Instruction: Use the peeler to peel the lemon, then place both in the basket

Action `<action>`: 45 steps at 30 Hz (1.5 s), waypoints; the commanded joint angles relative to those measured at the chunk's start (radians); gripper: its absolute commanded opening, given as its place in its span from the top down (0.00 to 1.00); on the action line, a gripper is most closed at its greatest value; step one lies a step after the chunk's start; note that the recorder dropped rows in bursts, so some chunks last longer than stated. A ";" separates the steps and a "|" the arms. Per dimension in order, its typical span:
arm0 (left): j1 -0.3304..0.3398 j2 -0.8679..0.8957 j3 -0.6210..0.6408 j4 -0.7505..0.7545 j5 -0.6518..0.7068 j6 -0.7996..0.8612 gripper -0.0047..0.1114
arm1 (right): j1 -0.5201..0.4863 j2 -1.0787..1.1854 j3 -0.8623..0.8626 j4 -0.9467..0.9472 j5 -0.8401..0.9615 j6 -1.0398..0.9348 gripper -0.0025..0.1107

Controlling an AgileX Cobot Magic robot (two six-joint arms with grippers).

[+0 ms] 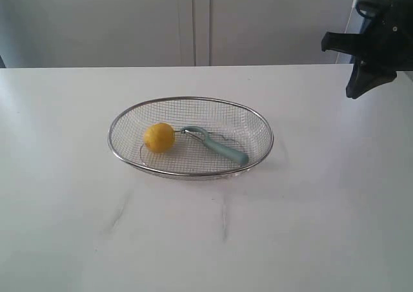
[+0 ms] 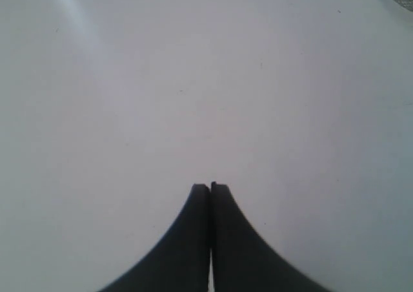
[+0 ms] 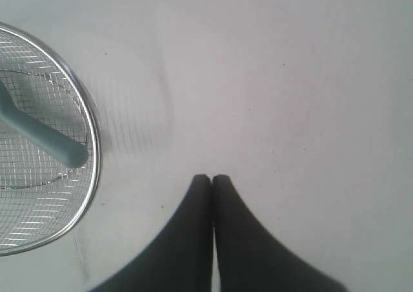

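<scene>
Round yellow lemon (image 1: pixel 159 137), teal-handled peeler (image 1: pixel 219 146) inside oval silver wire-mesh basket (image 1: pixel 190 98); left pincer (image 2: pixel 210 187), right pincer (image 3: pixel 211 177) closed empty, outside it

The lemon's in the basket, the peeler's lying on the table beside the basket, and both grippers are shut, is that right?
Not quite: the peeler lies in the basket too, beside the lemon, as the exterior view shows. The left gripper and right gripper are shut.
</scene>
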 commanded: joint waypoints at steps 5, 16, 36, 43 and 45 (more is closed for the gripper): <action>0.004 -0.005 0.009 -0.015 0.001 0.004 0.96 | -0.006 -0.013 -0.003 0.001 0.000 -0.006 0.98; 0.004 -0.005 0.009 -0.015 0.001 0.004 0.96 | -0.002 -0.105 -0.001 0.000 0.000 -0.006 0.98; 0.004 -0.005 0.009 -0.015 0.001 0.004 0.96 | -0.002 -0.512 0.098 -0.050 -0.097 -0.191 0.98; 0.004 -0.005 0.009 -0.015 0.001 0.004 0.96 | -0.002 -0.704 0.287 -0.081 -0.191 -0.262 0.98; 0.004 -0.005 0.009 -0.015 0.001 0.004 0.96 | -0.002 -0.754 0.343 -0.083 -0.219 -0.284 0.98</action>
